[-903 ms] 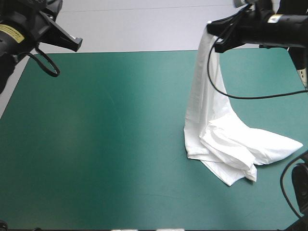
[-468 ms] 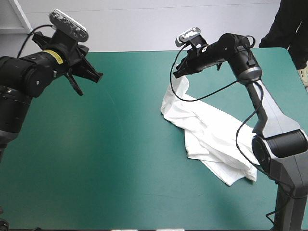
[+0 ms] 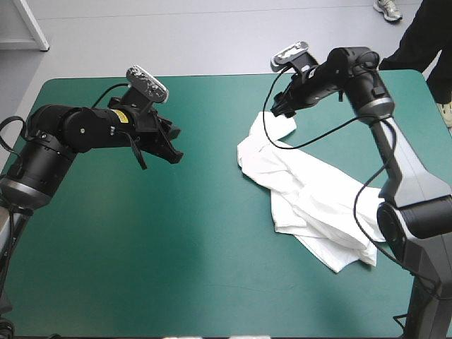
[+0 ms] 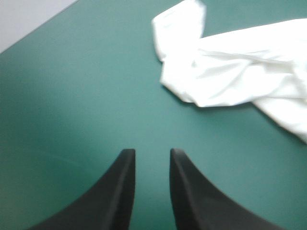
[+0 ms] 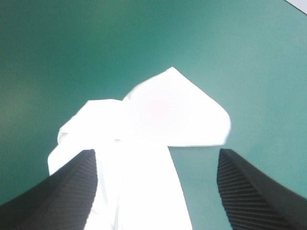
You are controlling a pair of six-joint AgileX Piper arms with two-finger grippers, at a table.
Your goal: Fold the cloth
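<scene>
The white T-shirt [image 3: 311, 198] lies crumpled in a long strip on the right half of the table, running from near the far edge toward the front right. My right gripper [image 3: 280, 111] hovers well above its far end, fingers wide apart; in the right wrist view the T-shirt [image 5: 163, 110] lies loose below and ahead of the open right gripper [image 5: 156, 154]. My left gripper [image 3: 171, 146] hangs over the middle of the table, left of the T-shirt. In the left wrist view the left gripper [image 4: 151, 153] stands slightly open with nothing in it, and the T-shirt [image 4: 230, 76] lies ahead.
The teal-green cover [image 3: 141, 240] stretches bare from the left gripper to the front edge. The table's far edge [image 3: 212, 76] runs close behind the right gripper. The T-shirt's near end lies close to the front right corner.
The right gripper came down with the T-shirt's end, laid it on the table and opened, letting go. The left arm swung in toward the middle and its fingers parted a little.
</scene>
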